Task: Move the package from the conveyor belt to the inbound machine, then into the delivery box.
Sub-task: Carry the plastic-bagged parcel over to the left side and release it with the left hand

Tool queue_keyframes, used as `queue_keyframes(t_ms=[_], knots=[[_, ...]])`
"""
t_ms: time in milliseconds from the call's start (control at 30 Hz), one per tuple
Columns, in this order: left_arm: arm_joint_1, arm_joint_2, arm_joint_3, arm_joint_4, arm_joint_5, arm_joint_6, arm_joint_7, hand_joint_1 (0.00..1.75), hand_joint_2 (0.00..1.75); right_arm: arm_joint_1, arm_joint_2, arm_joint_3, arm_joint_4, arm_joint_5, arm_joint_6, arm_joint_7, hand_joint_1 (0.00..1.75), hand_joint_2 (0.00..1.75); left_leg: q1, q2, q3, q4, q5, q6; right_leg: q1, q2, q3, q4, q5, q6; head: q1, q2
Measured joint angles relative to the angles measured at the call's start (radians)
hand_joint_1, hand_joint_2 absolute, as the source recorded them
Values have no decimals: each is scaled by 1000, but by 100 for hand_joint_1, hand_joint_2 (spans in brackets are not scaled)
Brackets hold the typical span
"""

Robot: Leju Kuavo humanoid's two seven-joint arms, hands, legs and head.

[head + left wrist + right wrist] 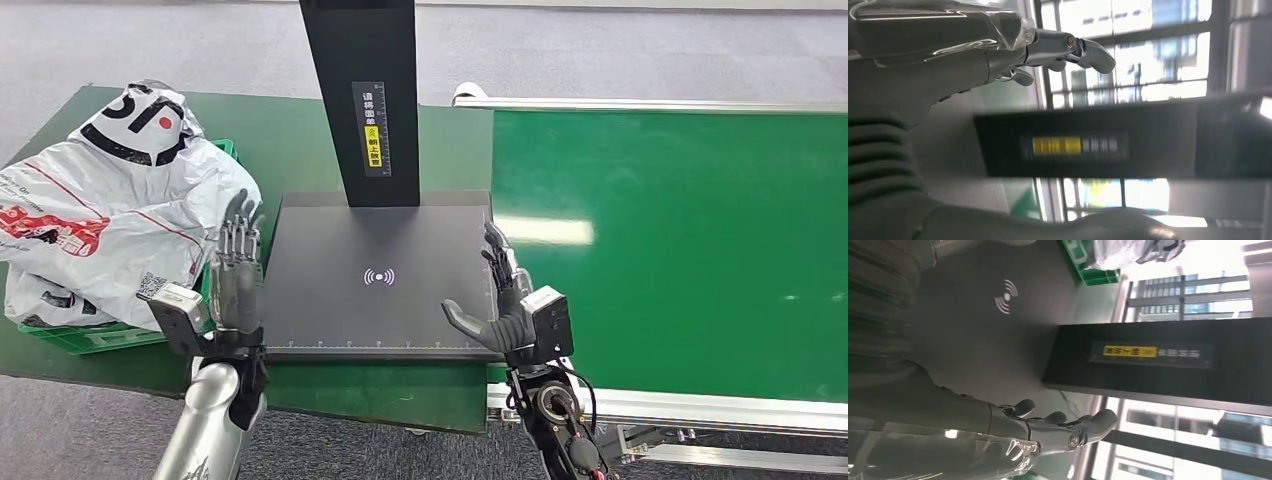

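Hands first: the left hand [236, 268] stands upright at the left edge of the inbound machine [330, 300], fingers straight, apart and holding nothing. Across the dark platform the right hand [505, 300] is raised at the right edge, palm turned inward, thumb stuck out over the surface, fingers spread and empty as well. Between them the platform shows a white wireless mark [379, 276], and a black column [362, 95] with a yellow label rises from its far side. The package [110, 200], a crumpled white plastic bag with red and black print, sits in the green delivery box [90, 338] just left of the machine, close beside the left hand. The green conveyor belt [680, 240] runs off to the right
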Motion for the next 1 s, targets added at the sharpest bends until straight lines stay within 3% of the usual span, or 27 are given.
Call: queue_keyframes(t_ms=[233, 600, 1000], knots=[[39, 12, -102, -5, 54, -79, 47, 0, 175, 0, 6, -3, 52, -24, 22, 46, 0, 175, 1, 0, 0, 0, 0, 0, 1, 0, -1, 0, 0, 0, 0, 0], [29, 17, -156, 83, 23, -127, 120, 0, 175, 2, 19, -19, 85, -9, -11, 123, 0, 175, 0, 0, 0, 0, 0, 0, 0, 0, -1, 0, 0, 0, 0, 0], [-13, 8, -190, 197, 2, -157, 143, 0, 175, 25, 24, -44, 92, 1, -34, 131, 0, 175, 0, 1, 0, 0, 0, 0, 0, 0, -2, 0, 0, 0, 0, 0]])
